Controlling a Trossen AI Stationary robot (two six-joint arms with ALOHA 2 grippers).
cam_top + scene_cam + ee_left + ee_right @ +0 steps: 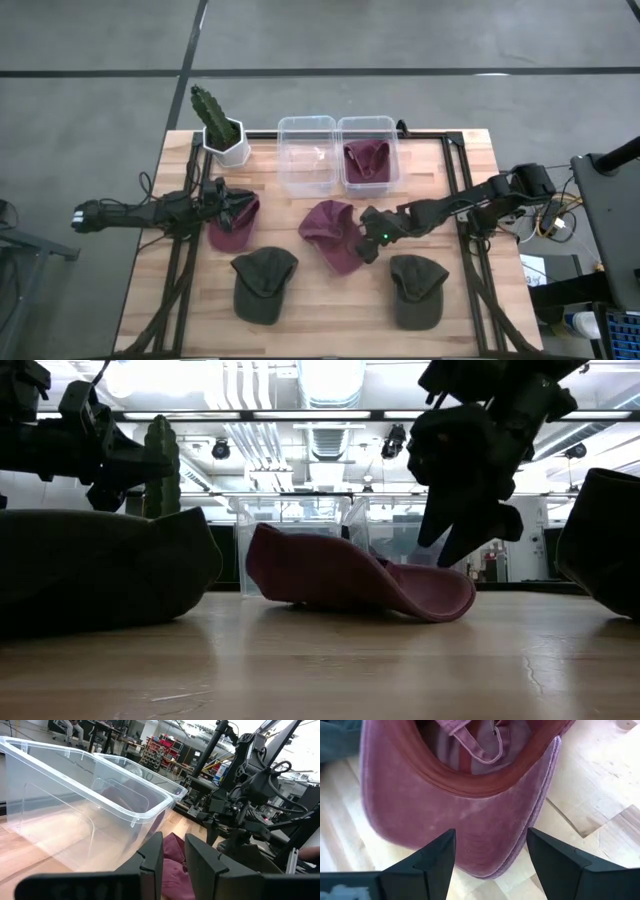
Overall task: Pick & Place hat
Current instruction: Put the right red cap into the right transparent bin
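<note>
- Step in hand, as judged: the right gripper (pixel 490 855) hovers over the brim of the middle maroon cap (pixel 330 233), which lies upside down at the centre of the table (pixel 320 310). Its jaws stand wide apart with the brim edge between them.
- To grip well, lower until both fingers straddle the stiff brim, then close. Avoid the loose strap inside the crown.
- The left gripper (pixel 225 207) sits at a second maroon cap (pixel 234 224) on the table's left. Its fingers (pixel 152 862) are nearly together with nothing between them.
- A likely goal is the right-hand clear bin (pixel 367 150), which already holds a maroon cap; the left bin (pixel 306 152) looks empty.
- Surface: pale wooden boards, also carrying two olive caps (pixel 264 284) and a potted cactus (pixel 222 128).
- Room: grey floor, bright ceiling lights, racks and equipment beyond.
</note>
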